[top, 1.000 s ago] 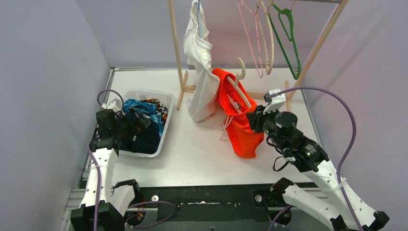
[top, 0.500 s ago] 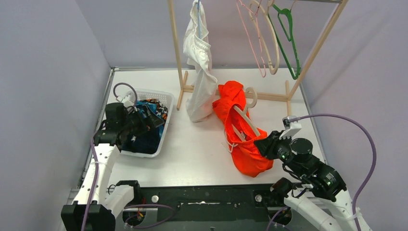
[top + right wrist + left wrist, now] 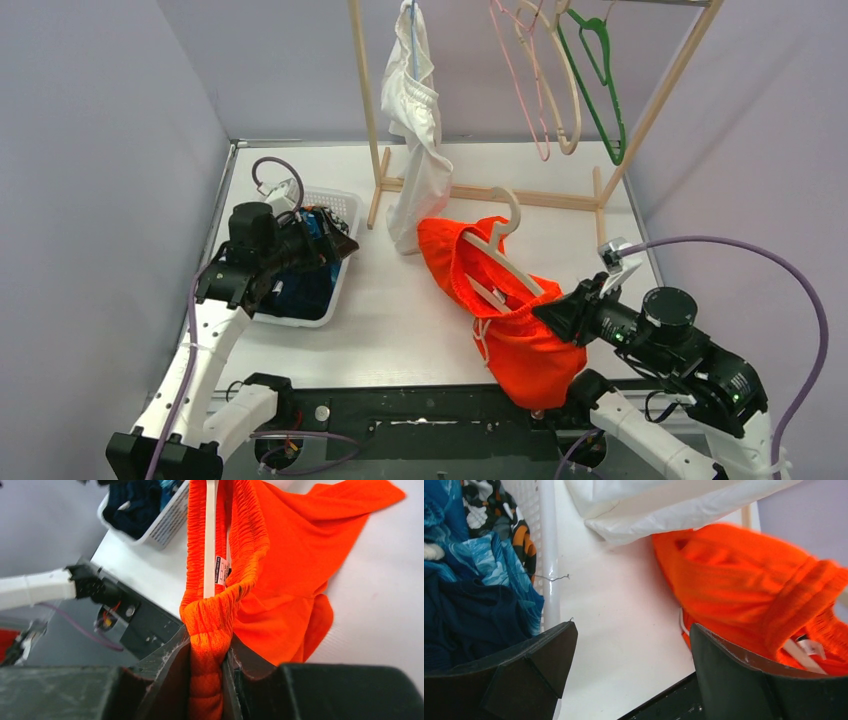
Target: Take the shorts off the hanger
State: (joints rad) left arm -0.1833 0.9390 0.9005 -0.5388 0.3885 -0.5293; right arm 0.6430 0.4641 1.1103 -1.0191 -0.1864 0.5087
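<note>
orange shorts (image 3: pixel 528 350), pinched in right hand (image 3: pixel 548 314)

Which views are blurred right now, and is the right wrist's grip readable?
Left wrist view: the orange shorts look smeared, the basket rim sharper. Right wrist view: the fabric is crisp in the shut right gripper, whose body is dark. Top view: sharp, evenly lit.

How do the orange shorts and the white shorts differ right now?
The bright orange fabric shorts are held up over the table; the white fabric shorts hang from the wooden rack. The right end effector is shut on the orange shorts' waistband; nothing grips the white shorts. The orange shorts' pale hanger is off the rack; the white shorts' hanger is up on it. Both are on hangers.
</note>
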